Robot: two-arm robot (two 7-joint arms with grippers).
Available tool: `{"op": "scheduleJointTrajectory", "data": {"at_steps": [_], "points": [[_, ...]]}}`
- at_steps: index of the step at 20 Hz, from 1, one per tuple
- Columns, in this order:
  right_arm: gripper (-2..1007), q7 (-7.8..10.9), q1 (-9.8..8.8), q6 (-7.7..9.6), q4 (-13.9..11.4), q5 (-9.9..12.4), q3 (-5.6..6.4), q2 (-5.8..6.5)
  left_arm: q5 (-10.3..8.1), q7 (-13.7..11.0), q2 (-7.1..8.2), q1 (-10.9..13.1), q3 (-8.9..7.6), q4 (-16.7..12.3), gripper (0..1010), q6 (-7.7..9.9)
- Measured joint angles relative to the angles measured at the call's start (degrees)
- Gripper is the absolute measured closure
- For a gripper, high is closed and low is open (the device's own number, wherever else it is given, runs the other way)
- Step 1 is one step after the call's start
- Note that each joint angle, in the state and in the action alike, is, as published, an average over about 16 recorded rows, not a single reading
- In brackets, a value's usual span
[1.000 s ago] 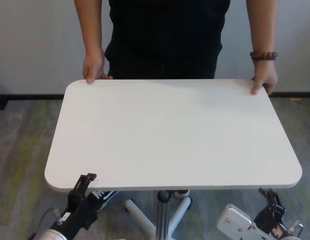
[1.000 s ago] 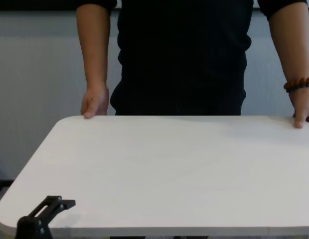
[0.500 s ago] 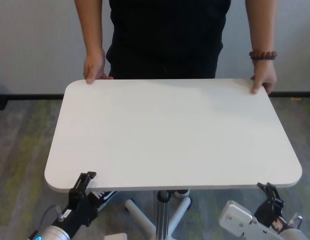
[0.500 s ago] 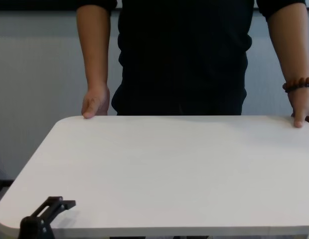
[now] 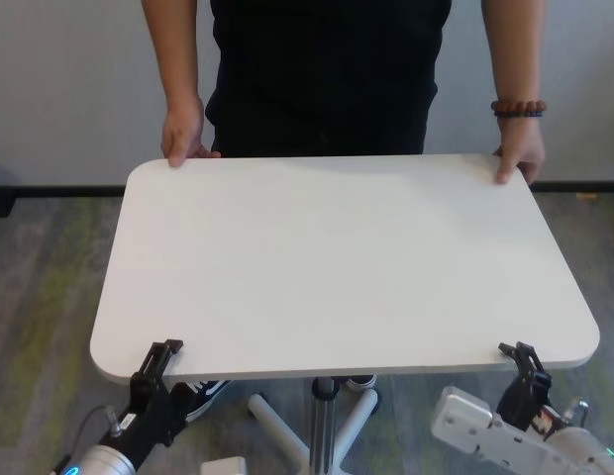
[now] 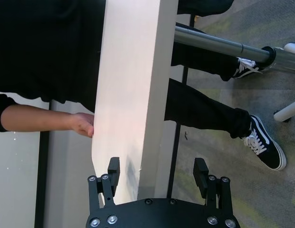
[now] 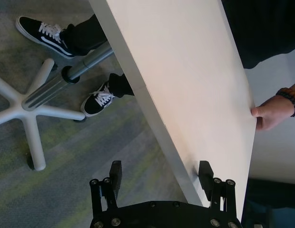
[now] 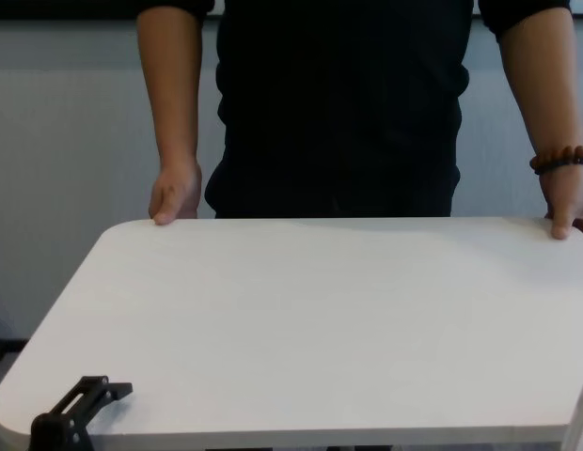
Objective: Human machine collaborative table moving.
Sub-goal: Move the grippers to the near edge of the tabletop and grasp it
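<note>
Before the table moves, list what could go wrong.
1. Both grippers straddle the table edge with jaws open: the left gripper and right gripper are not clamped, so a pull by the person could slide the edge out.
2. The person's shoes stand close to the base legs, which might roll onto them.

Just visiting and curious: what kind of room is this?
Probably an office or lab room: grey-green patterned carpet, a plain pale wall with a dark baseboard, and a white table on a metal pole.
</note>
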Motion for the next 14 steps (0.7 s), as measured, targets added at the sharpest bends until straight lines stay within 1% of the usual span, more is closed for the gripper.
{"op": "scheduleJointTrajectory", "data": {"at_steps": [7,14], "points": [[0,1.90,2.71,-1.96,3.4,-1.3,-0.13,-1.04,0.65,0.3,-1.17,-0.8,-0.66,1.7,9,-0.49],[0,2.95,4.46,-3.21,5.9,-2.3,0.22,-2.20,1.12,0.7,-2.56,-2.4,-0.99,4.0,9,-0.76]]}}
